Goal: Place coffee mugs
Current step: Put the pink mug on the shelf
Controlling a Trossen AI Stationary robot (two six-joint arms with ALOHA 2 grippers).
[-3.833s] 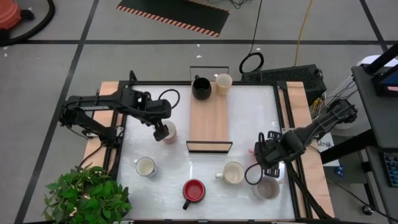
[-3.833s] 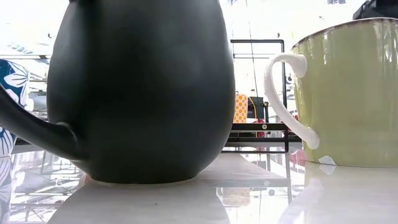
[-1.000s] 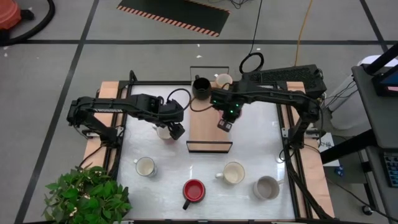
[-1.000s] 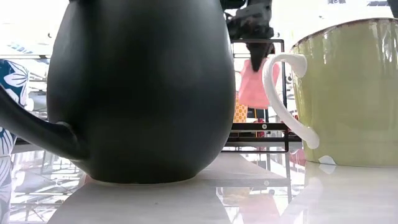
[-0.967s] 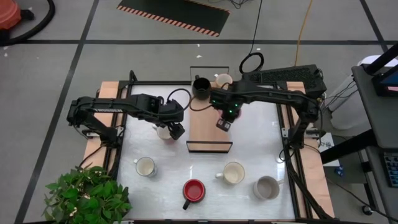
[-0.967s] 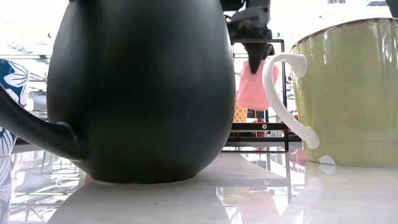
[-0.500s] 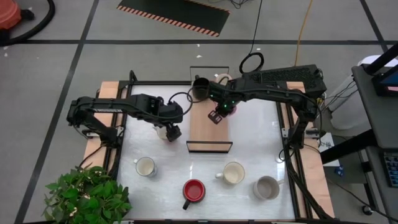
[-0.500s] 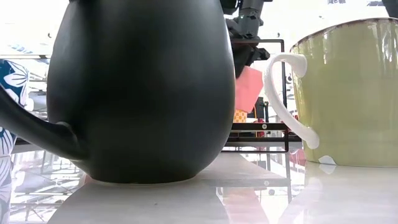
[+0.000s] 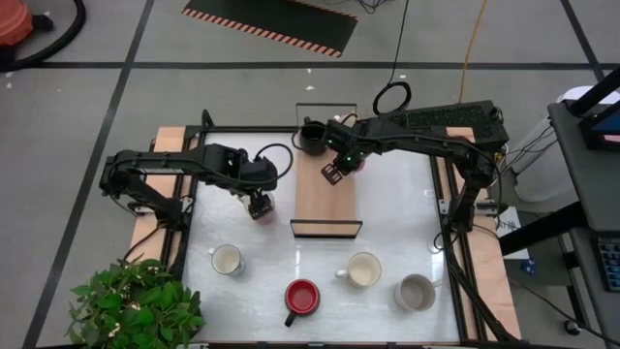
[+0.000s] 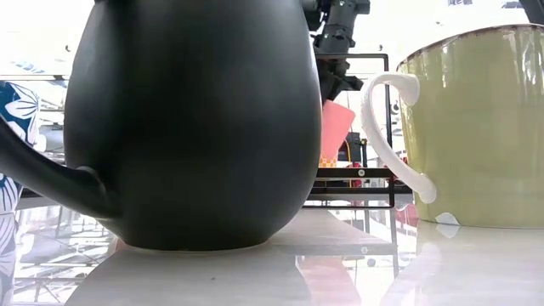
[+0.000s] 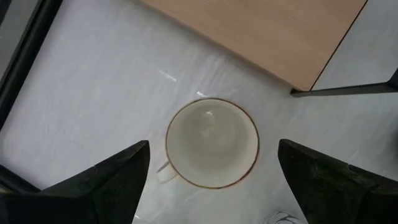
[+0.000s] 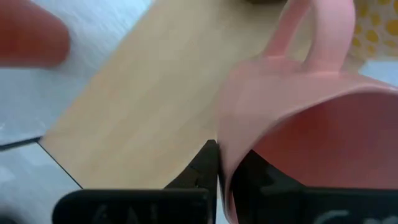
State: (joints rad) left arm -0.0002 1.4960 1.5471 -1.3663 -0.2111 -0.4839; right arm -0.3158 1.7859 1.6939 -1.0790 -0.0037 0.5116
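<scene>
My right gripper [image 9: 332,174] hangs over the far half of the light-wood tray [image 9: 325,204], shut on a pink mug [image 12: 298,124]. In the low view the pink mug [image 10: 337,129] shows behind a black mug [image 10: 187,119] and a cream mug [image 10: 476,127], both standing on their bases on the table's near half. My left gripper [image 9: 258,206] is open, left of the tray. It hovers above a cream mug [image 11: 211,143] that stands on the table; its fingers are wide apart, clear of the rim. My right gripper pinches the pink mug's wall at the rim [image 12: 225,140], on the side away from the handle [image 12: 314,37]. One finger is inside the mug and one outside. The fingers slant down from above. The mug hangs tilted, clear of the tray.
On the table's near half stand a cream mug [image 9: 226,260], a black mug with a red inside [image 9: 302,297], another cream mug [image 9: 364,269] and a grey mug [image 9: 417,292]. A potted plant [image 9: 136,310] sits at the near left corner. The tray's near half is bare wood.
My right gripper has closed on the pink mug and carried it from the right of the table over the tray, toward the far edge and the black mug there, turning its wrist. My left gripper has turned about its own line above the cream mug and stayed open.
</scene>
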